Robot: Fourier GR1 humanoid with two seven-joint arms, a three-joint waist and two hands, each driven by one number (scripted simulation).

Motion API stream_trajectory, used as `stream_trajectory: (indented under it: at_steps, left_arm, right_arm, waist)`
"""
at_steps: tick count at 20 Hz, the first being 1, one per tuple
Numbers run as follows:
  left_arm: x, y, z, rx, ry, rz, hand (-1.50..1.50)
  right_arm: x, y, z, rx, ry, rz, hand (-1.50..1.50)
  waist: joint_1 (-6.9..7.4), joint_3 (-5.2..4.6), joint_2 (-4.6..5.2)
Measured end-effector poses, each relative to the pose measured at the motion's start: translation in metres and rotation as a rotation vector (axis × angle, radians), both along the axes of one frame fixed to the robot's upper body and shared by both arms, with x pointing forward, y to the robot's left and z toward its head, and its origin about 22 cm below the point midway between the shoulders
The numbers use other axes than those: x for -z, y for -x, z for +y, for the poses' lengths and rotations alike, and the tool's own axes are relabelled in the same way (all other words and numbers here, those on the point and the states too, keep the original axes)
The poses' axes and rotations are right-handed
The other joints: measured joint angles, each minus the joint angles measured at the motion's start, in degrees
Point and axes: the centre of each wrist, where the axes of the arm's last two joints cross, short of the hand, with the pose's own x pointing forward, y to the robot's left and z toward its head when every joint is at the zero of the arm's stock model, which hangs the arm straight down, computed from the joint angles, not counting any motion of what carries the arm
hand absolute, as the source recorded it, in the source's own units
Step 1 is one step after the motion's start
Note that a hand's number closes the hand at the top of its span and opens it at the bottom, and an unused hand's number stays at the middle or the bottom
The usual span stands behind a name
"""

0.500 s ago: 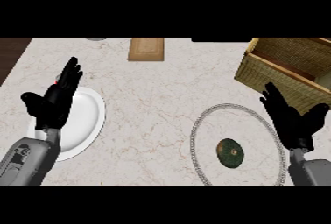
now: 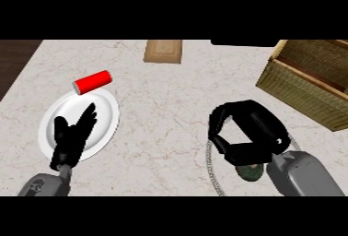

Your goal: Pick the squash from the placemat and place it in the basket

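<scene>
The squash (image 2: 250, 173) is a dark green, round thing lying on the round placemat (image 2: 211, 165), whose pale beaded edge shows at the lower middle. Only a small part of the squash shows, beneath the heel and wrist of my right hand (image 2: 253, 128). That hand hangs over the placemat with its fingers curled downward, and nothing shows between them. The woven basket (image 2: 307, 85) stands at the right, past the right hand. My left hand (image 2: 71, 134) rests open at the lower left, fingers straight over a white plate.
A white plate (image 2: 102, 110) lies at the left, with a red can (image 2: 92, 82) on its side just beyond its far rim. A wooden block (image 2: 164, 50) sits at the counter's back edge. The counter's left edge runs near the plate.
My right hand has swung left over the placemat and curled its fingers, hiding most of the squash. The left hand sits lower over the plate. The red can has come into view.
</scene>
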Motion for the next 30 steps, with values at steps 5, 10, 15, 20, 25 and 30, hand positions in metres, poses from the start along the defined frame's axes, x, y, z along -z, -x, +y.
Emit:
stream_trajectory:
  at_steps: [5,10,15,20,25,30]
  left_arm:
    - [0.004,0.015,0.010,-0.026,0.008,0.026,0.00]
    - [0.006,0.025,0.020,-0.056,0.002,0.041,0.00]
    - [0.007,0.033,0.020,-0.070,0.005,0.036,0.00]
    - [0.002,0.035,0.023,-0.069,0.011,0.052,0.00]
    - [0.003,0.040,0.024,-0.064,0.012,0.042,0.00]
    - [0.003,0.041,0.024,-0.056,0.014,0.038,0.00]
  right_arm:
    - [0.005,0.045,0.041,-0.127,0.108,-0.156,-1.50]
    - [-0.022,0.047,0.024,0.010,0.408,-0.370,-1.50]
    - [-0.076,0.044,-0.004,0.148,0.697,-0.560,-1.50]
    - [-0.138,0.053,-0.025,0.175,0.918,-0.650,-1.50]
    - [-0.177,0.059,-0.045,0.090,1.141,-0.622,-1.50]
    - [-0.209,0.063,-0.059,0.007,1.313,-0.573,-1.50]
  waist:
    - [-2.43,0.20,-0.66]
    - [-4.33,0.13,-1.20]
    - [-4.91,0.11,-1.19]
    - [-4.92,0.05,-0.92]
    - [-4.79,0.06,-0.65]
    - [-4.41,0.12,-0.42]
